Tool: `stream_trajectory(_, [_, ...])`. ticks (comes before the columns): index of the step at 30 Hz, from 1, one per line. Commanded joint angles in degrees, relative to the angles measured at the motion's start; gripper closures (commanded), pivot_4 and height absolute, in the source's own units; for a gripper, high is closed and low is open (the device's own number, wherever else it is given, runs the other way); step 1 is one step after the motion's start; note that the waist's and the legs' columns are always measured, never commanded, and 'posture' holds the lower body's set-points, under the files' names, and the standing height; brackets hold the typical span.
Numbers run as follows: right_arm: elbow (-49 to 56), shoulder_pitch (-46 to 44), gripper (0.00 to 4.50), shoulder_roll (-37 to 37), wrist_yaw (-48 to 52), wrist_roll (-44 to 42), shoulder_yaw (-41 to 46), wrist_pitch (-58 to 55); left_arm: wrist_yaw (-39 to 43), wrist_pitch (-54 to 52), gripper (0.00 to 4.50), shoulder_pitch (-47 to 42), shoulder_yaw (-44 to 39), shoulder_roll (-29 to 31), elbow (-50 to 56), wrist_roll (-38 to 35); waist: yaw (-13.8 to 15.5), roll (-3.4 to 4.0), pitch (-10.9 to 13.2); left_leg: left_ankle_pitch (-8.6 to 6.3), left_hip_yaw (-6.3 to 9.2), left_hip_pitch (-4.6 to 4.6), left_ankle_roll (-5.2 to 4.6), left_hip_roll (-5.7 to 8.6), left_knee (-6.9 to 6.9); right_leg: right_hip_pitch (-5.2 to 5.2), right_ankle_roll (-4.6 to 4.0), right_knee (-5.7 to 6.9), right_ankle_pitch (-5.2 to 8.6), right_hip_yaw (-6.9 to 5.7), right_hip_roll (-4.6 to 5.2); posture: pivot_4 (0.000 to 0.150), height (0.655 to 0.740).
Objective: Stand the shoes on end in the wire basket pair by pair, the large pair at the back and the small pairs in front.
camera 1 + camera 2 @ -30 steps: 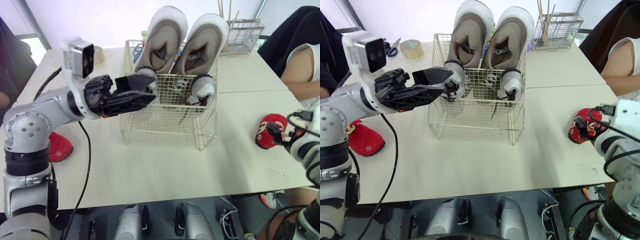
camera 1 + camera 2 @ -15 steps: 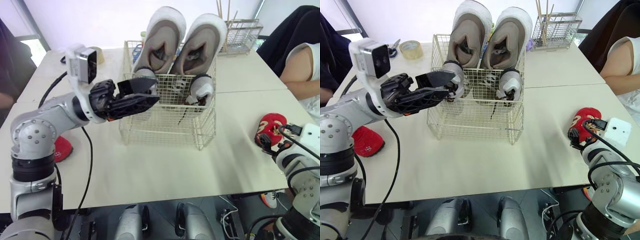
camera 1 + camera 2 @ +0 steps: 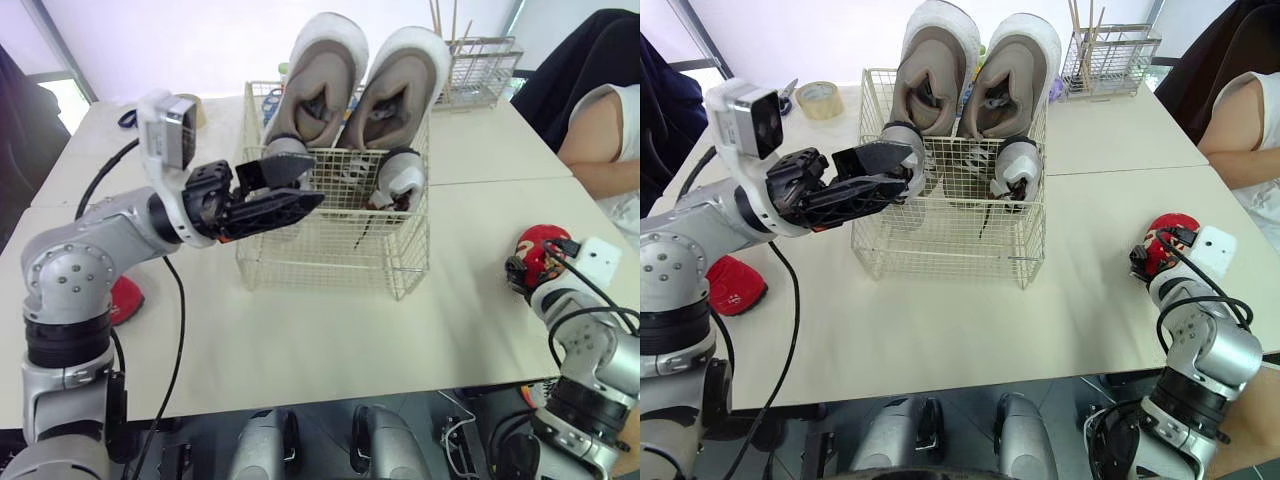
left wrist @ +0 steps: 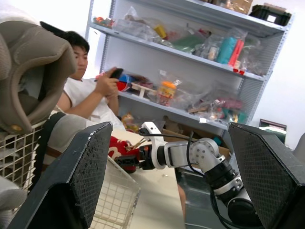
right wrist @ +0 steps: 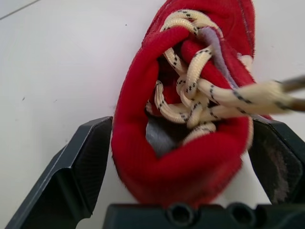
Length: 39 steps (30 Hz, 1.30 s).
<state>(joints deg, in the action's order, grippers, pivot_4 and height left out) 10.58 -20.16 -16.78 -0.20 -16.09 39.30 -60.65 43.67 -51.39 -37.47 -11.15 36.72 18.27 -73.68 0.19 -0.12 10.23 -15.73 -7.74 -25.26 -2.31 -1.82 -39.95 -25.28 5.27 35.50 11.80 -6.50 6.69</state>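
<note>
- Red shoe [image 5: 190, 90], right wrist view: it lies on the white table [image 5: 57, 62] with its opening and laces [image 5: 200, 86] facing the camera. The right gripper [image 5: 181, 126] straddles it, one finger on each side, jaws apart, not yet pinching.
- Risk: the collar looks soft, so a pinch could fold it and let the shoe twist or slip. A loose lace end trails off sideways and could snag on wire later.
- Left wrist view: the left gripper [image 4: 169, 131] is spread wide with nothing between its fingers. One shoe of the large tan pair [image 4: 33, 71] sits close alongside, above the rim of the wire basket [image 4: 116, 191]. Beyond are a seated person [image 4: 83, 90] holding a phone and shelving [image 4: 200, 52].
- Head views: the basket stands mid-table. The large tan pair is upright at the back, and the small grey pair [image 3: 1018, 170] stands on end in front of it. The red shoe is near the table's right edge, well apart from the basket, so a nudge could push it off.
- The second red shoe [image 3: 735, 285] lies on the left under the left arm, well apart from its mate.
- In the way: the left gripper hovers at the basket's left front, over one grey shoe; I cannot tell whether it touches. It crowds the front row, and a bump might slide the basket.
- At the far side are a tape roll [image 3: 823, 98] and a wire rack [image 3: 1110, 65], both clear of the work.
</note>
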Motion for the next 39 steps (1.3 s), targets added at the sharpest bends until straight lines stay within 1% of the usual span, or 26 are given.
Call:
stream_trajectory(1, [-2.2, -1.5, 0.0, -1.2, -0.2, -0.8, 0.2, 3.2, -0.5, 0.7, 0.48, 0.6, -2.2, 1.1, 2.3, -0.2, 0.0, 0.01, 0.0, 0.0, 0.0, 0.0, 0.0, 0.0, 0.0, 0.0, 0.0, 0.0, 0.0, 0.0, 0.0, 0.15, 0.74])
stream_trajectory(2, [-2.5, -1.7, 0.26, -1.1, -0.1, -0.9, 0.0, 3.4, -0.6, 0.7, 0.43, 0.8, -2.3, 1.3, 2.5, -0.1, 0.0, 0.01, 0.0, 0.0, 0.0, 0.0, 0.0, -0.01, 0.0, 0.0, 0.0, 0.0, 0.0, 0.0, 0.0, 0.15, 0.74])
stream_trajectory(4, [-2.7, -1.7, 0.92, -0.9, -0.4, -1.1, -0.4, 4.0, -0.5, 0.8, 0.41, 1.2, -2.5, 1.7, 2.7, 0.2, -0.1, 0.01, 0.0, 0.0, 0.0, 0.0, 0.0, -0.01, 0.0, 0.0, 0.0, 0.0, 0.0, 0.0, 0.0, 0.15, 0.74])
stream_trajectory(6, [-2.7, -1.6, 1.89, -0.8, -0.6, -1.3, -0.7, 4.5, -0.6, 1.2, 0.41, 1.3, -2.6, 1.9, 2.7, 0.7, -0.2, 0.01, 0.0, 0.01, 0.0, 0.0, 0.01, -0.01, 0.0, 0.0, 0.0, 0.01, 0.0, 0.0, 0.0, 0.15, 0.74])
stream_trajectory(7, [-2.6, -1.5, 2.27, -0.8, -0.5, -1.4, -0.9, 5.0, -0.7, 1.4, 0.41, 1.4, -2.6, 1.9, 2.7, 1.1, -0.4, 0.01, 0.0, 0.01, 0.0, 0.01, 0.02, -0.01, 0.0, 0.01, 0.0, 0.02, 0.0, 0.0, 0.0, 0.15, 0.74])
stream_trajectory(9, [-2.5, -1.2, 2.64, -1.1, -0.3, -1.5, -1.2, 5.6, -0.6, 1.8, 0.41, 1.6, -2.6, 1.9, 2.7, 1.6, -0.8, 0.01, 0.0, 0.01, 0.01, 0.02, 0.02, -0.01, 0.0, 0.03, 0.0, 0.02, 0.0, 0.0, 0.0, 0.15, 0.74])
stream_trajectory(13, [-2.0, -0.4, 2.85, -4.0, 1.7, -0.7, -3.4, 7.6, 0.3, 2.4, 0.41, 2.2, -2.5, 1.8, 2.4, 2.7, -1.1, 0.13, 0.0, 0.01, 0.0, 0.03, 0.02, -0.01, 0.01, 0.02, 0.0, 0.02, 0.0, 0.0, 0.0, 0.15, 0.74])
stream_trajectory(15, [-0.8, -0.1, 2.86, -7.9, 4.9, -0.8, -5.3, 8.6, 0.4, 2.5, 0.41, 2.3, -2.6, 1.6, 2.1, 2.7, -1.0, 0.23, 0.1, 0.01, -0.01, 0.03, 0.02, -0.01, 0.01, 0.01, 0.0, 0.02, 0.0, 0.01, 0.0, 0.15, 0.74])
stream_trajectory(17, [0.5, -0.5, 2.86, -13.7, 9.8, -1.4, -7.1, 9.8, 0.4, 2.4, 0.41, 2.1, -2.8, 1.2, 0.8, 2.5, -0.9, 0.3, 0.1, 0.01, -0.02, 0.02, 0.02, -0.01, 0.01, 0.01, 0.0, 0.01, 0.0, 0.03, 0.01, 0.15, 0.74])
stream_trajectory(19, [1.2, -1.2, 2.86, -21.8, 16.2, -1.2, -8.8, 13.1, 1.1, 2.0, 0.41, 1.4, -3.0, 1.3, -0.8, 2.3, -0.8, 0.45, 0.2, 0.01, -0.03, 0.02, 0.01, -0.01, 0.0, 0.01, 0.01, 0.0, 0.0, 0.05, 0.02, 0.15, 0.74])
stream_trajectory(20, [1.3, -2.7, 2.86, -25.5, 19.2, -2.1, -8.6, 14.6, 1.4, 1.6, 0.41, 0.9, -3.2, 1.6, -1.8, 2.0, -0.8, 0.46, 0.2, 0.01, -0.04, 0.02, 0.01, -0.01, 0.01, 0.0, 0.01, -0.01, 0.0, 0.06, 0.04, 0.15, 0.74])
stream_trajectory(22, [0.8, -5.5, 2.86, -30.6, 23.4, -3.3, -8.7, 17.3, 2.1, 1.1, 0.41, -0.3, -3.4, 1.9, -3.7, 1.6, -0.9, 0.46, 0.2, 0.01, -0.04, 0.02, 0.01, 0.0, 0.01, -0.02, 0.02, 0.0, 0.01, 0.06, 0.03, 0.15, 0.74])
stream_trajectory(25, [-0.6, -11.6, 2.86, -39.7, 32.9, -3.4, -11.7, 26.4, 2.3, -0.8, 0.41, -3.7, -4.3, 2.0, -8.4, -0.5, -1.0, 0.47, 0.2, 0.01, -0.06, 0.03, 0.01, 0.0, 0.03, -0.05, 0.02, 0.01, 0.01, 0.07, -0.02, 0.15, 0.74])
stream_trajectory(26, [-1.2, -13.6, 2.86, -41.7, 35.3, -3.2, -13.1, 29.3, 2.7, -1.1, 0.41, -4.8, -4.2, 2.0, -9.9, -0.6, -1.0, 0.47, 0.2, 0.02, -0.05, 0.04, 0.01, 0.0, 0.04, -0.05, 0.03, 0.0, 0.02, 0.06, -0.04, 0.15, 0.74])
stream_trajectory(27, [-1.9, -15.1, 2.86, -43.0, 37.3, -2.8, -14.7, 32.0, 3.3, -1.4, 0.41, -5.6, -4.1, 2.1, -10.9, -0.4, -1.1, 0.46, 0.2, 0.02, -0.05, 0.04, 0.02, -0.01, 0.04, -0.05, 0.03, 0.0, 0.02, 0.07, -0.05, 0.15, 0.74])
stream_trajectory(29, [-1.8, -18.6, 2.86, -45.3, 44.5, -3.3, -19.0, 38.4, 4.7, -2.6, 0.41, -7.8, -3.4, 2.2, -13.0, -0.4, -1.0, 0.41, 0.2, 0.02, -0.04, 0.07, 0.02, -0.01, 0.05, -0.02, 0.05, -0.01, 0.03, 0.06, -0.05, 0.15, 0.74])
stream_trajectory(31, [-1.3, -22.8, 2.86, -45.5, 49.7, -5.1, -22.5, 41.5, 6.4, -3.9, 0.41, -9.9, -2.4, 2.4, -14.8, -0.1, -1.0, 0.38, 0.2, 0.02, -0.06, 0.08, 0.02, -0.01, 0.04, 0.03, 0.06, -0.05, 0.03, 0.05, -0.04, 0.15, 0.74])
stream_trajectory(34, [-0.2, -28.2, 2.86, -45.6, 57.1, -8.4, -27.4, 41.2, 9.3, -6.3, 0.41, -12.2, -1.8, 3.7, -17.0, 0.5, -0.9, 0.38, 0.2, 0.02, -0.08, 0.07, 0.01, -0.03, -0.03, 0.04, 0.06, -0.04, 0.03, 0.06, 0.0, 0.15, 0.74])
stream_trajectory(39, [-1.2, -37.9, 2.86, -43.8, 66.5, -11.8, -33.5, 40.9, 12.6, -13.3, 0.41, -15.4, -1.9, 8.9, -20.4, -0.1, -1.0, 0.38, 0.2, 0.02, -0.06, 0.02, 0.01, -0.06, -0.01, -0.02, 0.07, -0.05, 0.03, 0.05, 0.01, 0.15, 0.74])
